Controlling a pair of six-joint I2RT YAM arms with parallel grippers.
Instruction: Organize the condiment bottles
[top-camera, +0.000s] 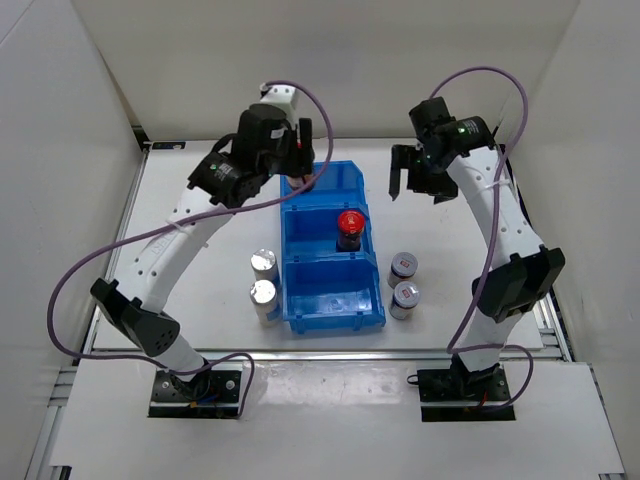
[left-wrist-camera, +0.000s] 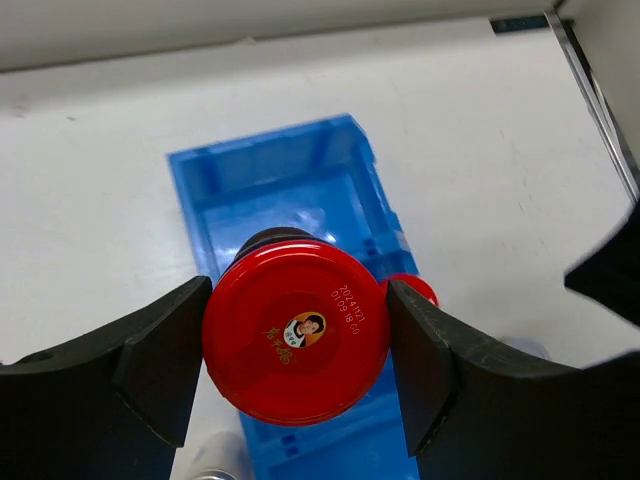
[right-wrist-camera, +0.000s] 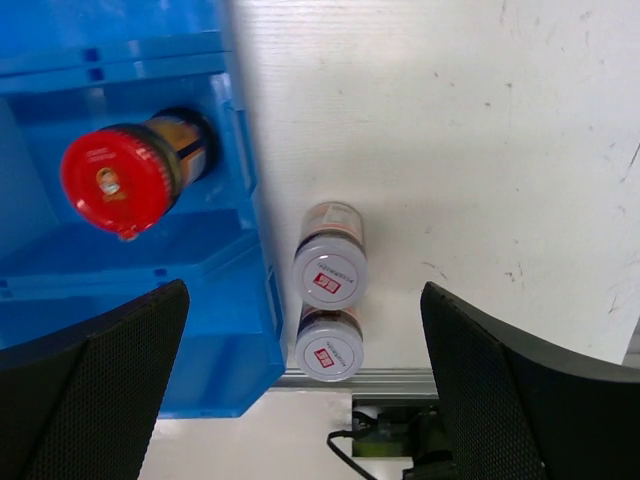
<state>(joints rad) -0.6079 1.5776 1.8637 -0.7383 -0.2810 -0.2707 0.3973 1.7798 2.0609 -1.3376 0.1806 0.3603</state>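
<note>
Over bin (left-wrist-camera: 260, 190) | left tool (left-wrist-camera: 300, 350) grips red-capped bottle (left-wrist-camera: 295, 335) (top view hides it)

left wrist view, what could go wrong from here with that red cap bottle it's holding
1. The left gripper pinches the held bottle by its round red cap, so it could twist or slip loose when moved.
2. Another red-capped bottle already stands in the blue bin, its cap showing right beside the held one. Coming down here may knock it or land on a divider.
</note>
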